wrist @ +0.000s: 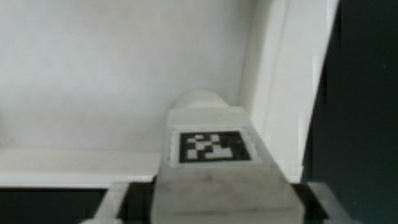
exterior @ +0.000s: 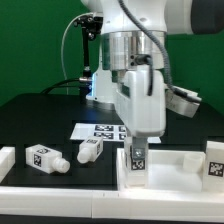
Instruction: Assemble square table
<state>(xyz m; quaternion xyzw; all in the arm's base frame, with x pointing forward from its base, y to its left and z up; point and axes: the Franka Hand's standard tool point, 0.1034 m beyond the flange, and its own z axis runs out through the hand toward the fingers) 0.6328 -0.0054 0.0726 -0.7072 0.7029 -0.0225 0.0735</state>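
Note:
My gripper (exterior: 137,152) is shut on a white table leg (exterior: 137,163) with a black-and-white tag and holds it upright over the near left corner of the square table top (exterior: 175,172). In the wrist view the leg (wrist: 214,150) fills the space between my fingers (wrist: 128,200), its tip pointing into the top's inner corner (wrist: 107,90), beside the raised rim (wrist: 294,80). Two more legs (exterior: 45,158) (exterior: 90,150) lie on the black table at the exterior view's left. Another leg (exterior: 214,158) stands at the right edge.
The marker board (exterior: 100,130) lies flat behind the table top. A long white rail (exterior: 60,198) runs along the front edge. A white block (exterior: 5,162) sits at the far left.

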